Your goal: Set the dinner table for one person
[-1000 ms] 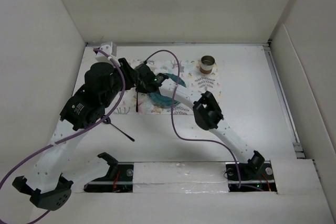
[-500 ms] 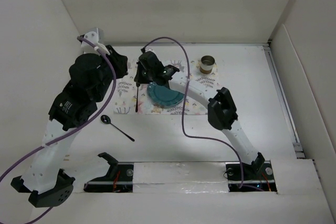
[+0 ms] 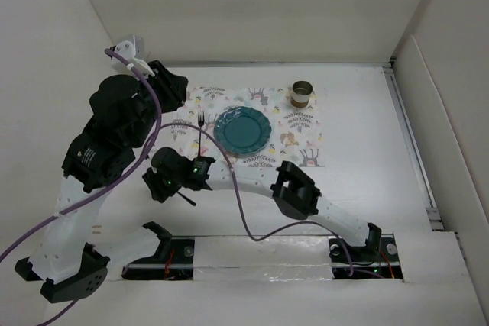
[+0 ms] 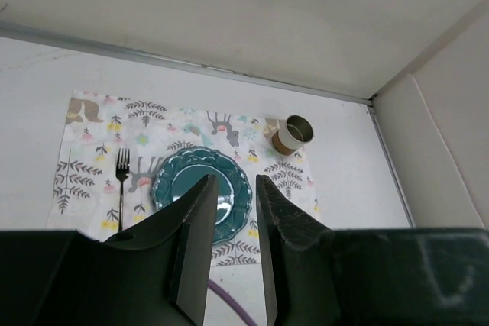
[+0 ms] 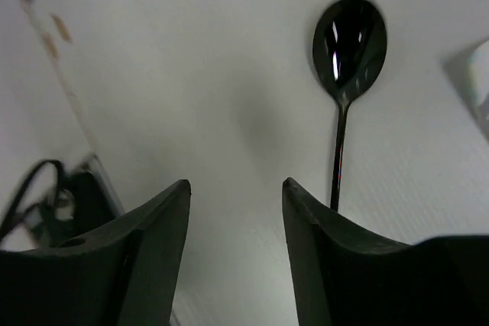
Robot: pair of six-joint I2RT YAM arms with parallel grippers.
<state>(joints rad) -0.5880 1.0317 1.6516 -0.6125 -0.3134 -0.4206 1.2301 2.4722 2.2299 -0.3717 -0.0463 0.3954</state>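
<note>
Right claw (image 5: pixel 235 188) now gapes empty over the spoon (image 5: pixel 349 40), fork (image 3: pixel 200 130) left beside the plate (image 3: pixel 243 129); spoon likely next.

The table (image 3: pixel 367 181) was a plain white surface with a matt finish. The placemat (image 3: pixel 306 150) looked like printed cloth, also matt. The teal plate (image 3: pixel 242 132) was glossy, apparently glazed ceramic. The spoon (image 5: pixel 349 40) was dark and polished to a mirror gloss; the fork (image 3: pixel 200 131) was equally dark. The cup (image 3: pixel 302 95) showed a metallic rim. The fingers (image 5: pixel 149 253) of the right gripper (image 5: pixel 235 182) were smooth black plastic with a dull sheen.
</note>
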